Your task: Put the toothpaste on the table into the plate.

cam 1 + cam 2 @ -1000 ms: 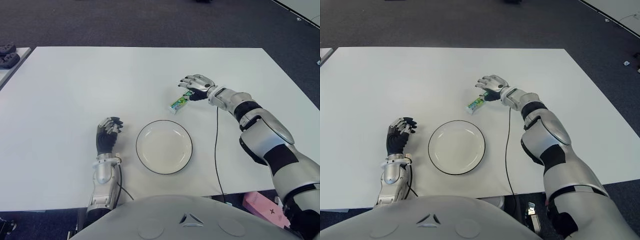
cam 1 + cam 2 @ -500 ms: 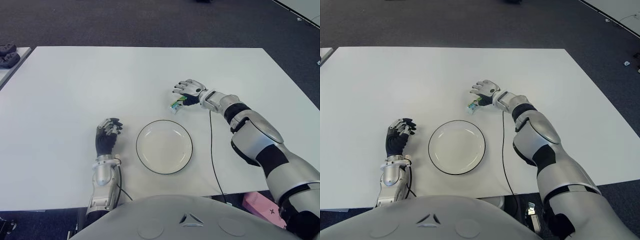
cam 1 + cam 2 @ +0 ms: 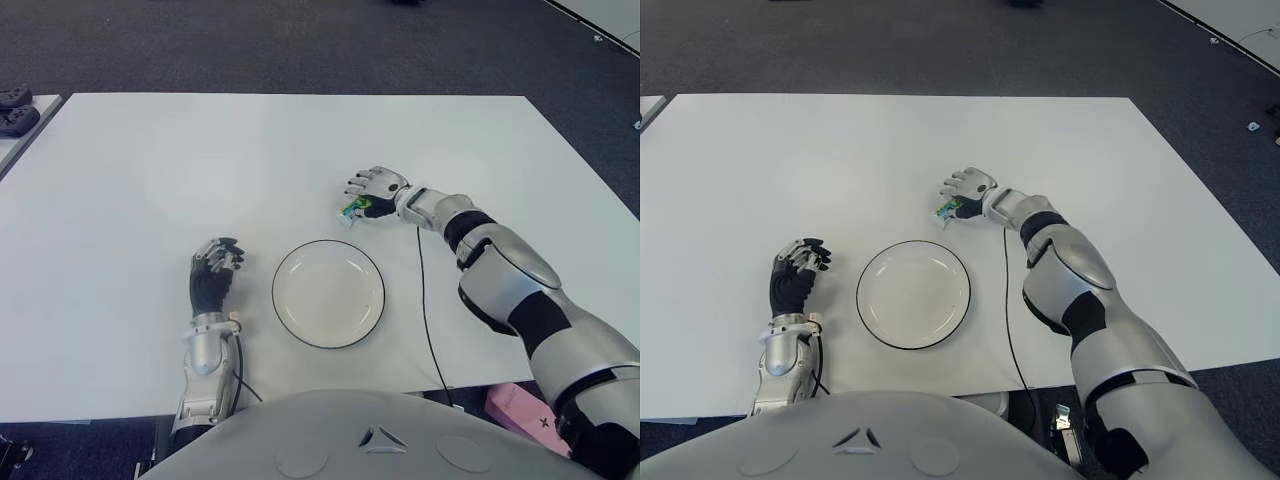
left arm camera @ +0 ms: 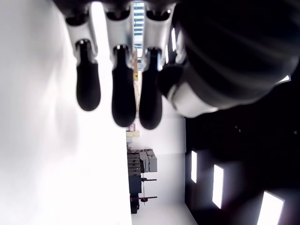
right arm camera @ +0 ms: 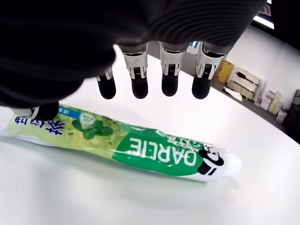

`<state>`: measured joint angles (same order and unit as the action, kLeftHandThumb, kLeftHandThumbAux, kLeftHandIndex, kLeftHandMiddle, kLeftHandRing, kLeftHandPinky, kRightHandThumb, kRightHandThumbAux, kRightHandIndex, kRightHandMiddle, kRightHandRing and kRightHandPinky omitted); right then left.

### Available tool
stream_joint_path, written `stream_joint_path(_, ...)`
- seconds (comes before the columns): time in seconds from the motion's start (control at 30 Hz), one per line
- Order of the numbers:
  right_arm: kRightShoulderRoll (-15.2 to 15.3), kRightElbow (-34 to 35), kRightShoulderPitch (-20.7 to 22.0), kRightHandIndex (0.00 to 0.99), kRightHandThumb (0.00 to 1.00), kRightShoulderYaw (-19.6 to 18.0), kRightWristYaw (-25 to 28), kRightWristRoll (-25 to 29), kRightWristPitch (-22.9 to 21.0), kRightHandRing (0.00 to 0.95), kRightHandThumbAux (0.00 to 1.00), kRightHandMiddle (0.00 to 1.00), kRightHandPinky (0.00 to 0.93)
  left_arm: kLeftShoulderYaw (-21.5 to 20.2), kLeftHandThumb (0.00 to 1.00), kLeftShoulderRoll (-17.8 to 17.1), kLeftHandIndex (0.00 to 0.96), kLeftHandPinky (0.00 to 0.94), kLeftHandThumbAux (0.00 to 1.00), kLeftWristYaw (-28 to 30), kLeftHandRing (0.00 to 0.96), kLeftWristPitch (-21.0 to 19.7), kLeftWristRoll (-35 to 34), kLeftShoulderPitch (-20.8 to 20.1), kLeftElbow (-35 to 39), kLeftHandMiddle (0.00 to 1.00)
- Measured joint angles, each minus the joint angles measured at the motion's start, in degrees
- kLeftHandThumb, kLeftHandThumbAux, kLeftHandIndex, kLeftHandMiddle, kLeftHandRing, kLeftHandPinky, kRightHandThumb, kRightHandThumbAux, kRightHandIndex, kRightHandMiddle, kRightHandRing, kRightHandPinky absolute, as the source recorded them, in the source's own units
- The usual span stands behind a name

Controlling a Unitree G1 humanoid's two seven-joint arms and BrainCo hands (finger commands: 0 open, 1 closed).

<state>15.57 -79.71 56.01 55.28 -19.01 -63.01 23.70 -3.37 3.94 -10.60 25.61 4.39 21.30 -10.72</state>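
Green-and-white plastic toothpaste tube (image 5: pixel 126 143) lies flat on the white counter (image 3: pixel 150 170) just beyond the round white black-rimmed plate (image 3: pixel 328 293). The right robot hand (image 3: pixel 372 190) hovers over it, fingers spread; a shallow grasp could slip off. The left robot hand (image 3: pixel 212 275) shows left of the plate, fingers relaxed.

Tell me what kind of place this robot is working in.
Probably a lab or office test space: a plain white table stands on dark carpet, bearing only a plate and a toothpaste tube. The left wrist view shows shelving and ceiling lights in a large room behind it.
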Motion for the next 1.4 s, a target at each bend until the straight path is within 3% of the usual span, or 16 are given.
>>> stream_joint_path(0.7, 0.18, 0.10, -4.23, 0.000, 0.566, 0.38, 0.68, 0.55, -4.62, 0.000, 0.105, 0.000, 0.000, -0.34, 0.697, 0.06, 0.431, 0.531, 0.724, 0.02, 0.543, 1.18, -1.11, 2.81, 1.75, 0.532)
stream_joint_path(1.4, 1.84, 0.95, -8.40, 0.000, 0.541, -5.39, 2.12, 8.12, -3.67, 0.000, 0.117, 0.000, 0.000, -0.09, 0.695, -0.45, 0.430, 0.531, 0.725, 1.66, 0.539, -3.21, -2.69, 5.45, 6.19, 0.530)
